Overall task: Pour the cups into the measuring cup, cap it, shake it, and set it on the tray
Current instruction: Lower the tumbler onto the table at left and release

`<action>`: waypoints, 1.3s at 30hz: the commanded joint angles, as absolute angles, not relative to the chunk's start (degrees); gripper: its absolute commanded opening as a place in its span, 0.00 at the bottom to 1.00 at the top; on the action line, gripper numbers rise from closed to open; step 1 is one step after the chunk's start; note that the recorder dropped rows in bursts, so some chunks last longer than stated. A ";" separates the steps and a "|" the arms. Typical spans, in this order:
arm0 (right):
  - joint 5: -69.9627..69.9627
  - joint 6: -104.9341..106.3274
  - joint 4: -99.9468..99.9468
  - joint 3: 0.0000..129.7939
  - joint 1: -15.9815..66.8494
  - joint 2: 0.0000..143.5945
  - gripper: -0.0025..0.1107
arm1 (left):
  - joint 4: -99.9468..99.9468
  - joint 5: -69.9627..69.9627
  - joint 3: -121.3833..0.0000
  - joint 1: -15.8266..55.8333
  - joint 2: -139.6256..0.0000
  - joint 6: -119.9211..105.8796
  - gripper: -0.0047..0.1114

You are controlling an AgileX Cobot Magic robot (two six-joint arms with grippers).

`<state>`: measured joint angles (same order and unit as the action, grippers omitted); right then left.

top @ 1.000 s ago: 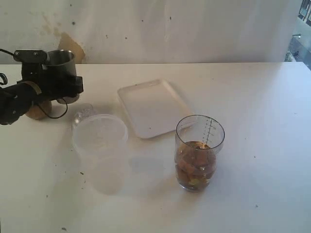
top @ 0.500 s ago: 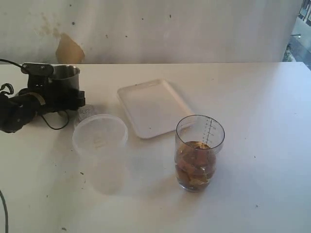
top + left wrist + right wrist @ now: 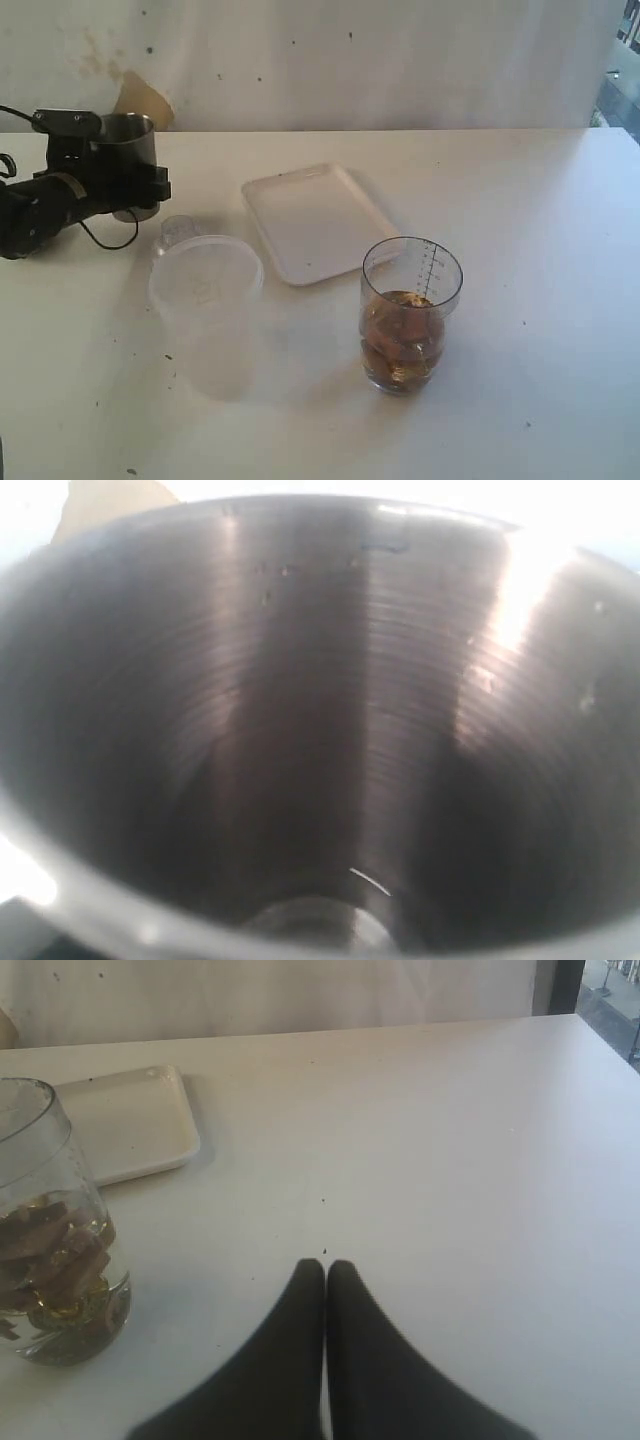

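The flat white rectangular tray (image 3: 315,225) and the tall clear graduated plastic measuring cup (image 3: 410,300), holding brown pieces (image 3: 400,335), stand well apart from the left claw (image 3: 118,182). The cup is near the right claw (image 3: 325,1268), whose fingers are pressed together, empty. The left claw pinches the tapered shiny stainless-steel tumbler (image 3: 130,135), seemingly empty. Lower it upright; release only when seated.
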<state>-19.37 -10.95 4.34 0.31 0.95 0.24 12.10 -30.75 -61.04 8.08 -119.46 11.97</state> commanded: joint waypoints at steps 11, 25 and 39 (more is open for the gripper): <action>-19.30 -10.29 4.51 0.00 0.67 0.00 0.02 | 6.80 -30.32 -61.14 8.12 -122.41 12.14 0.28; -19.30 -10.29 4.51 0.00 0.67 0.00 0.02 | 7.81 -28.32 -61.14 8.12 -121.05 10.66 0.94; -19.30 -10.29 4.51 0.00 0.67 0.00 0.02 | 7.81 -23.92 -61.14 8.12 -112.96 8.97 0.94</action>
